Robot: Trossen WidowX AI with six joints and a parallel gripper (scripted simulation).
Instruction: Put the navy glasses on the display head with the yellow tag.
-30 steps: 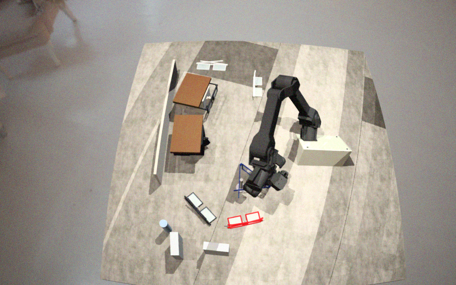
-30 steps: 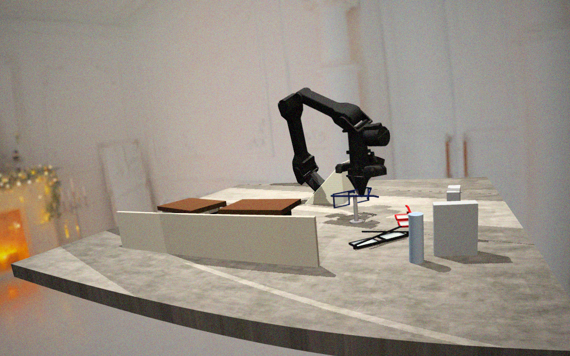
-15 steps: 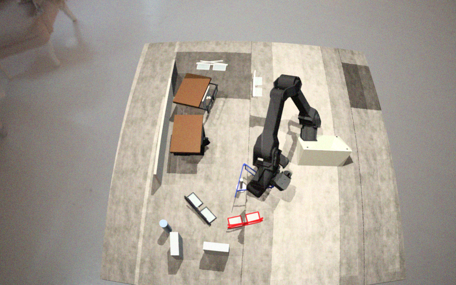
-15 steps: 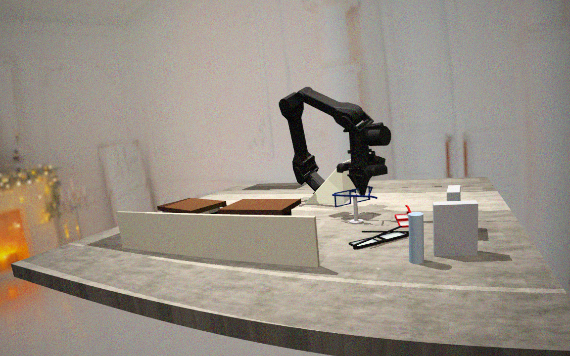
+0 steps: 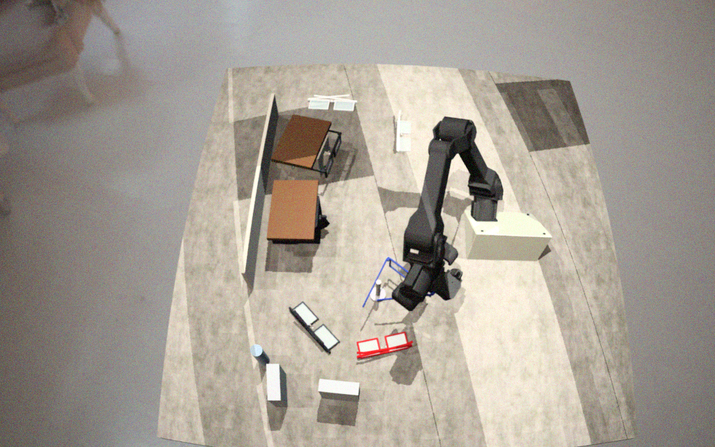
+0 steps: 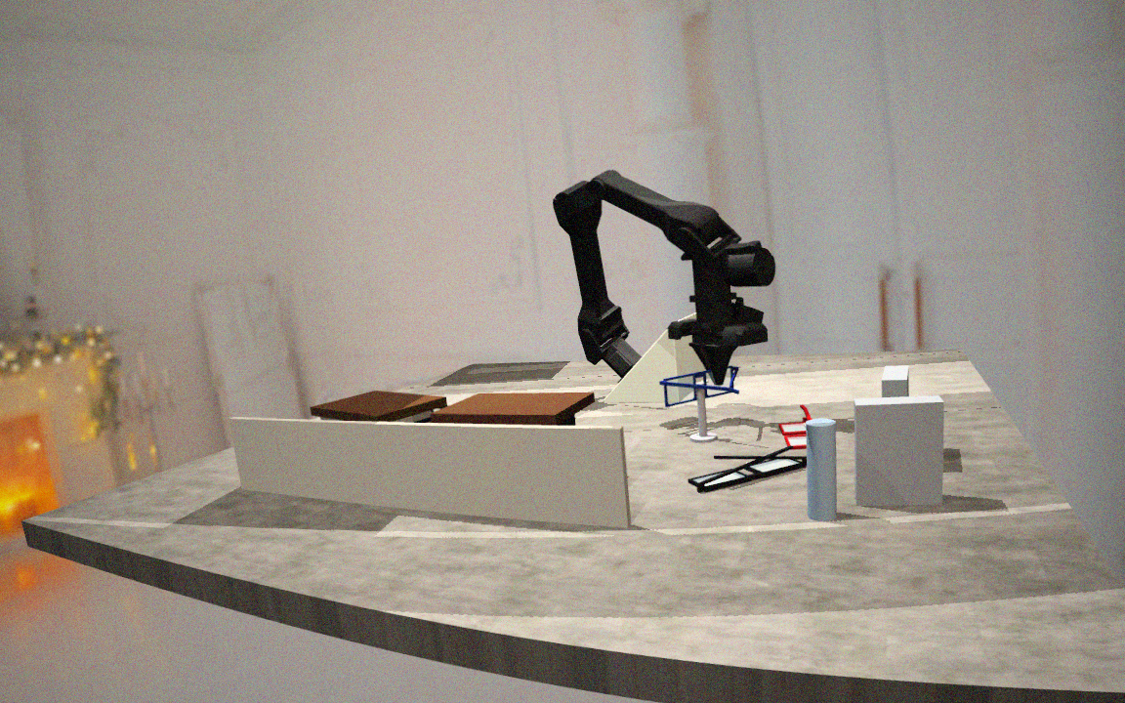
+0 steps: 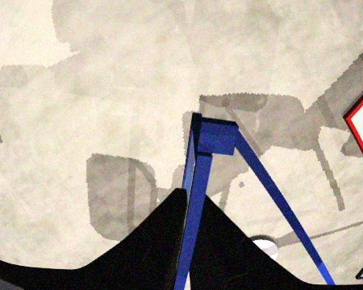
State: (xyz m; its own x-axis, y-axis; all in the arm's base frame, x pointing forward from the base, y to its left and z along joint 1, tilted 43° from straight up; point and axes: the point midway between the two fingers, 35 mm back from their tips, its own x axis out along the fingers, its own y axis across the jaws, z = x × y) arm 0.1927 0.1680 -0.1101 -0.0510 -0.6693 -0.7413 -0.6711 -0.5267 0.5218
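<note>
My gripper (image 6: 718, 379) (image 7: 187, 199) is shut on the navy glasses (image 5: 388, 259) (image 6: 665, 392) (image 7: 217, 138) and holds them above the table; the arm hides the fingertips in the top view. The glasses hang at the top of a thin post (image 6: 702, 421) (image 7: 265, 246) on a round white base; contact is unclear. In the top view, a dark head (image 5: 323, 221) sticks out from under the nearer brown slab (image 5: 293, 210). By the farther brown slab (image 5: 301, 141) is a black frame (image 5: 338, 145) around something pale. No yellow tag is visible.
Black glasses (image 5: 310, 329) (image 6: 695, 483) and red glasses (image 5: 368, 355) lie near the post. A long low wall (image 5: 252, 216) (image 6: 427, 472) runs beside the slabs. A blue cylinder (image 5: 256, 351) (image 6: 820, 472) and white blocks (image 5: 339, 387) (image 6: 898, 450) stand nearer in the top view. White glasses (image 5: 399, 133) lie farther back.
</note>
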